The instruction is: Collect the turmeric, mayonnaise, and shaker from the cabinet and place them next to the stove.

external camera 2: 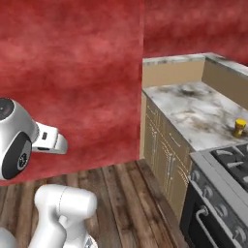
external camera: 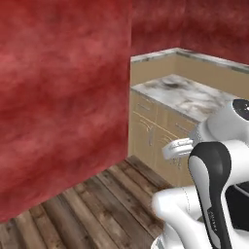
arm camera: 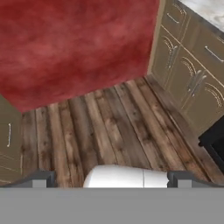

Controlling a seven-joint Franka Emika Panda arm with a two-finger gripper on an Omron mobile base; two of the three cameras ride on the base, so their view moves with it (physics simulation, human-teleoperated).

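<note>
Turmeric on counter, stove seemingly cropped

Mottled deep-red wall; dark brown plank floor with grey streaks; tan cabinet fronts; grey-and-white marbled countertop; amber jar with a yellow lid; black stove with steel front.

Open wooden floor ahead; red wall left, counter cabinets right
</note>
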